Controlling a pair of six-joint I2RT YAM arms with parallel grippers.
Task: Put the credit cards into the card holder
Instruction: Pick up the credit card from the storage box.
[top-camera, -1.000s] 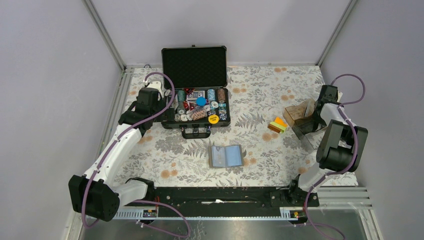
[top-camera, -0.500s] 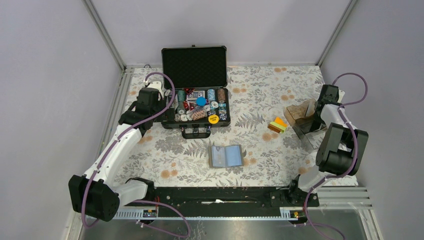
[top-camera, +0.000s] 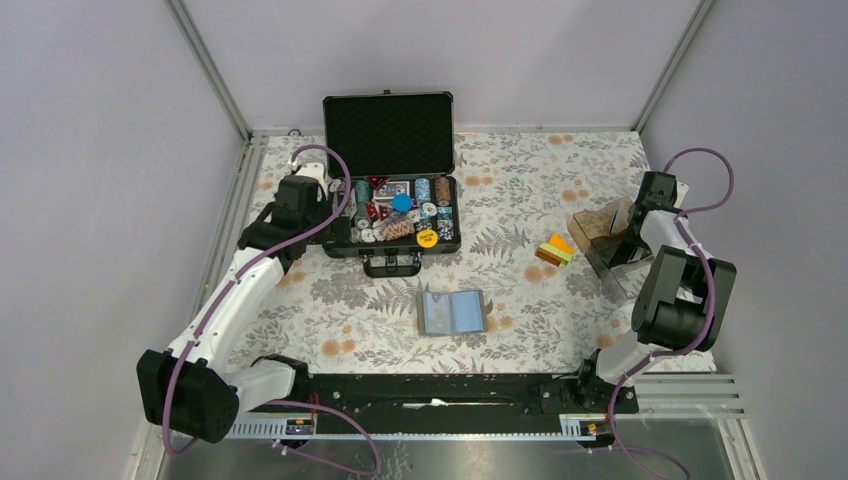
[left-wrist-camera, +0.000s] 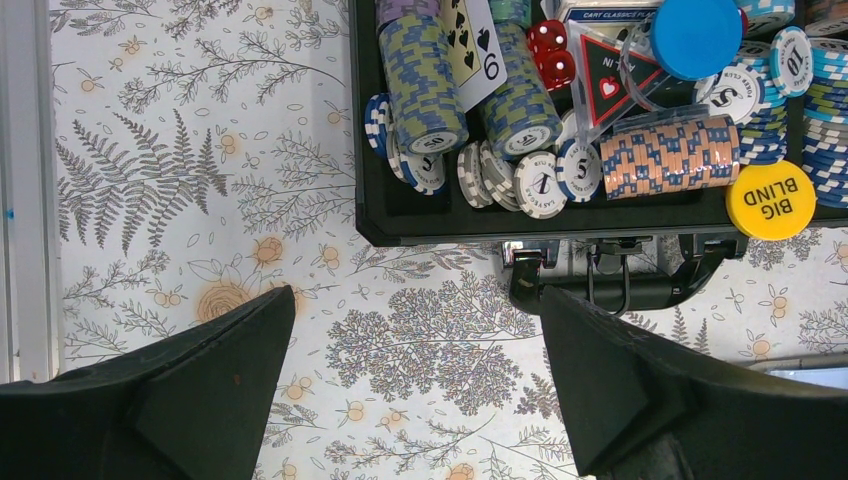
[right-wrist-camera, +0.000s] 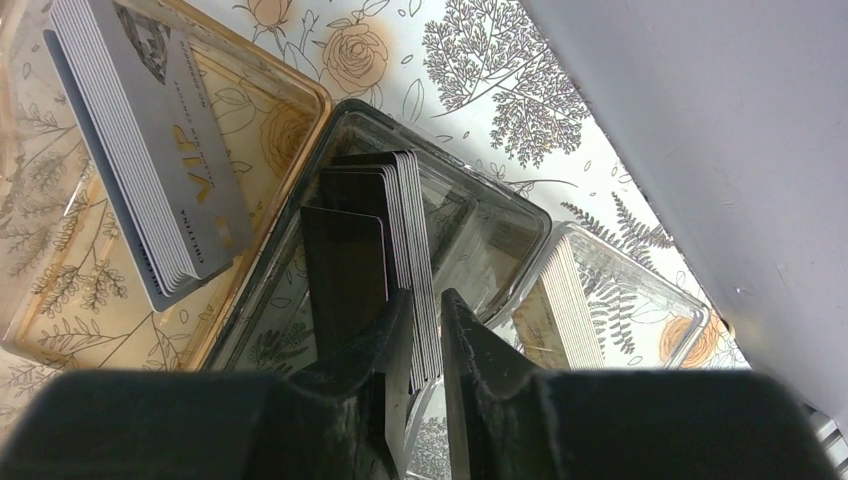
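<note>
The credit cards (top-camera: 555, 250) are in the clear boxes on the right; a small orange, yellow and green stack lies on the floral table right of centre. The card holder (top-camera: 453, 312) lies open and flat near the middle front, showing a dark and a light blue panel. My right gripper (top-camera: 628, 243) is at the clear boxes on the right, at the credit cards, away from the card holder. In the right wrist view it (right-wrist-camera: 425, 300) reaches into a clear box (right-wrist-camera: 500, 215), its jaws narrowly apart astride the edges of several dark cards (right-wrist-camera: 400, 210). Whether they press the cards does not show. My left gripper (left-wrist-camera: 417, 300) hangs open over bare table.
An open black chip case (top-camera: 392, 225) full of chips stands at the back, its handle (left-wrist-camera: 620, 290) just beyond my left fingers. A brownish acrylic box (right-wrist-camera: 290, 110) holds silver VIP cards (right-wrist-camera: 150, 150). Another clear box (right-wrist-camera: 640, 300) holds pale cards. The grey side wall (right-wrist-camera: 700, 130) is close.
The right arm has shifted slightly at the clear boxes. The left arm, the orange, yellow and green stack and the card holder have not moved.
</note>
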